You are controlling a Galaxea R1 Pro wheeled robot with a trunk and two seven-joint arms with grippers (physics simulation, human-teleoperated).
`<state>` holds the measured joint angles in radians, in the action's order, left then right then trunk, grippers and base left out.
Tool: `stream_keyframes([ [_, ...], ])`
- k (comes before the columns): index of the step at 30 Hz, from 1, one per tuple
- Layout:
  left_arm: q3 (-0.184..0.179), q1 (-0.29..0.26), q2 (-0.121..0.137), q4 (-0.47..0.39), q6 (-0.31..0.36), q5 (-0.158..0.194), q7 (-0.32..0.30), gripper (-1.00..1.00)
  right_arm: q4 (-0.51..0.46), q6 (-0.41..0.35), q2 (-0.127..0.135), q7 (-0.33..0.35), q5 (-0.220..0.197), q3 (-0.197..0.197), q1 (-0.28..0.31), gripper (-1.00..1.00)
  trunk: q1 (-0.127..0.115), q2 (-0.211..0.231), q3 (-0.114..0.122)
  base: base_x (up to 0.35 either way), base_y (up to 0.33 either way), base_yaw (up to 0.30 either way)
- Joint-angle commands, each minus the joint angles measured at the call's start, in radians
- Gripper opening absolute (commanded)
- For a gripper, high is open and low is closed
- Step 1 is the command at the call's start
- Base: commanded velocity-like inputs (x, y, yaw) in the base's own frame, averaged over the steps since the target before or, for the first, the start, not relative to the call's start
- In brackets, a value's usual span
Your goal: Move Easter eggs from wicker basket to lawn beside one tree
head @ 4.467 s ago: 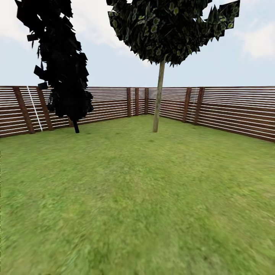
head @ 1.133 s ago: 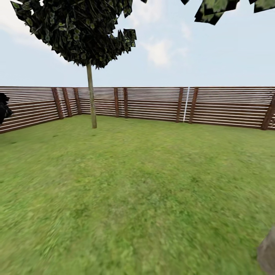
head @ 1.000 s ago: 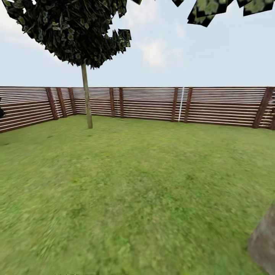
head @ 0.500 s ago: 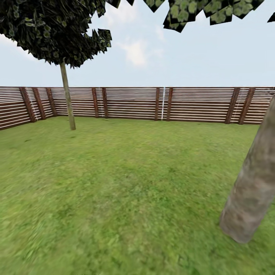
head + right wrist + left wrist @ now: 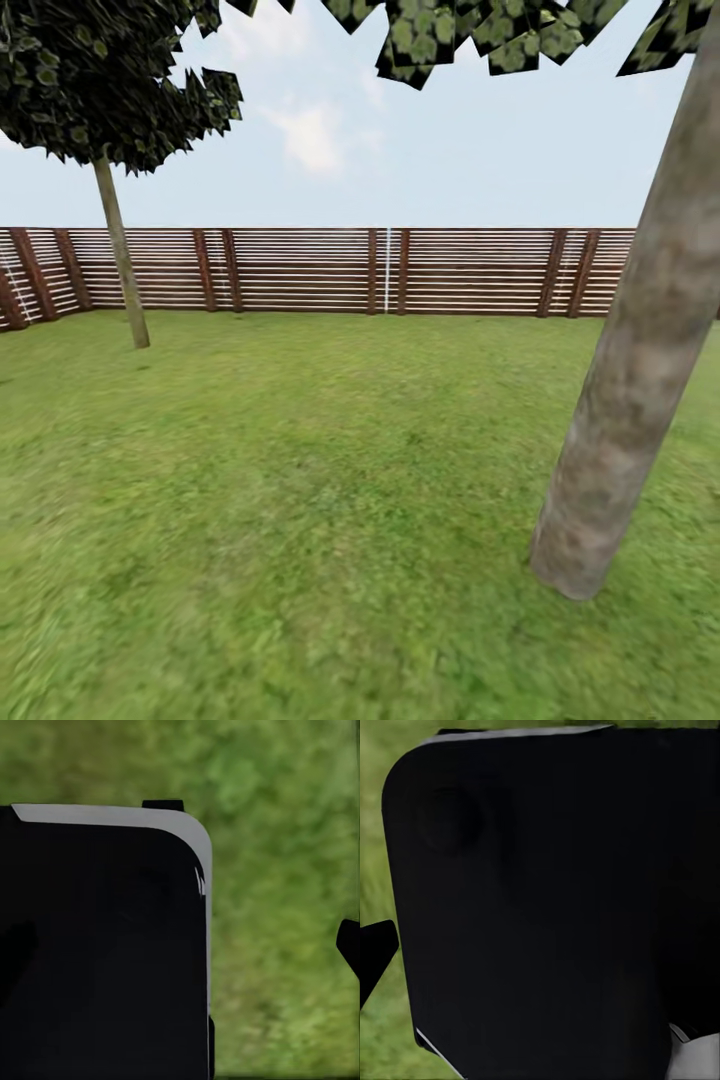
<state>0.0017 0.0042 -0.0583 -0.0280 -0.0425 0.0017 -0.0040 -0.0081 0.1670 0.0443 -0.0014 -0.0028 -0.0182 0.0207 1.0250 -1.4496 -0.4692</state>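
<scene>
The Easter eggs and the wicker basket are out of view. The lawn (image 5: 300, 480) of mottled green grass spreads ahead in the head view. A tree (image 5: 122, 270) with a thin pale trunk and a dark green crown stands at the far left, near the fence. A second tree's grey-tan trunk (image 5: 625, 400) leans up close at the right, with leaves along the top edge. In each wrist view a single dark fingertip (image 5: 375, 952) (image 5: 349, 945) pokes in over grass, so the jaws' spacing cannot be read.
A dark brown slatted fence (image 5: 300, 270) closes the garden at the back. A black robot panel (image 5: 547, 900) covers most of the left wrist view. Another black panel (image 5: 97, 945) covers half of the right wrist view, beside grass (image 5: 277, 907).
The camera has turned to the right. The thin tree has slid to the picture's left, the black columnar tree has left the picture, and the near trunk has come in from the right.
</scene>
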Motion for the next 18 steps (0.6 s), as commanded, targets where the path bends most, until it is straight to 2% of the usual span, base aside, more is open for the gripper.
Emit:
stream_keyframes([
  [1,0.0,0.0,0.0,-0.001,-0.01,0.0,0.0,1.0,0.001,0.004,0.0,0.0,0.0,-0.002,0.001,1.0,0.0,0.0,-0.001,-0.001,0.0,-0.262],
  [11,0.001,0.0,0.0,-0.001,-0.045,0.002,0.0,1.0,0.0,0.003,0.0,0.0,0.0,-0.002,0.001,1.0,0.0,0.0,-0.001,0.0,0.0,-0.254],
  [18,0.002,0.0,0.0,-0.001,-0.049,0.002,0.0,1.0,0.0,0.003,-0.002,0.0,0.0,-0.001,0.001,1.0,0.0,0.0,-0.001,0.0,0.0,-0.07],
])
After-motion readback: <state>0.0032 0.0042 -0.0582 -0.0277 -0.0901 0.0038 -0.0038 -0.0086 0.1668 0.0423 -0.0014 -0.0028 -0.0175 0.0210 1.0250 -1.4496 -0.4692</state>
